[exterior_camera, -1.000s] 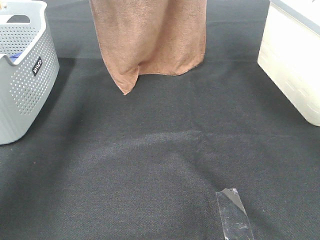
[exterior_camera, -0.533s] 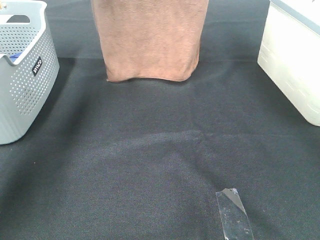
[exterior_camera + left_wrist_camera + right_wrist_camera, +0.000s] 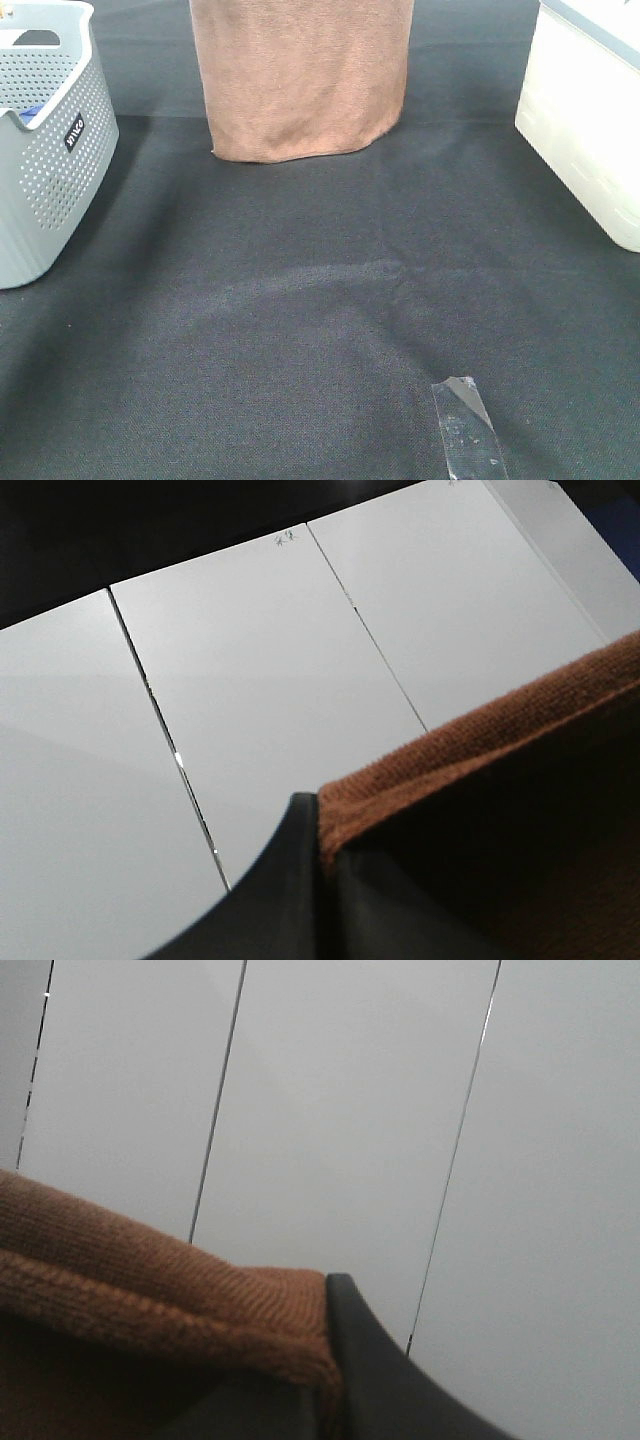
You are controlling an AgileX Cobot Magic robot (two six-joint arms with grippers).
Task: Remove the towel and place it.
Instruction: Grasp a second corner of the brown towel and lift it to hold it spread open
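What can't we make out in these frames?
- Wrist views: left hand and right hand pinch the towel hem; everything below is out of frame.
- High view: towel top and both hands are cut off by the upper edge.
- High view: basket contents are hidden by its own wall.

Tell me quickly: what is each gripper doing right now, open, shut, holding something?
Left gripper: shut, pinching the top edge of the towel.
Right gripper: shut, pinching the towel's top edge too.
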